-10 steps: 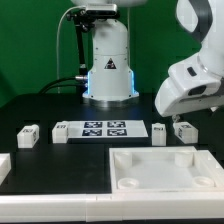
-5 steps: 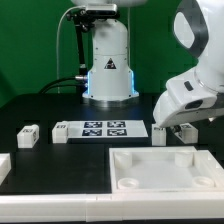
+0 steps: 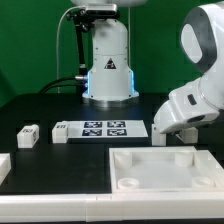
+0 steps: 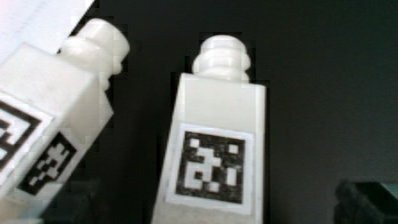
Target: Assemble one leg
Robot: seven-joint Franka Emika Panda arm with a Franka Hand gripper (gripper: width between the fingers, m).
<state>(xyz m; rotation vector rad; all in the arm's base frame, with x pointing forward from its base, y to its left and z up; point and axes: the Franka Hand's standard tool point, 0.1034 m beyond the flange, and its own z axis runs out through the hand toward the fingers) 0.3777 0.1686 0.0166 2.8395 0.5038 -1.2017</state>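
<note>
On black table (image 3: pixel 50 108), leg (image 3: pixel 27 134); green backdrop (image 3: pixel 25 40).

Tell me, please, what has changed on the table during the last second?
The arm has come down over the two legs at the exterior view's right and now partly hides them. Neither one looks taken hold of, and both lie where they were. The marker board, the tray and the left leg stayed in place.
</note>
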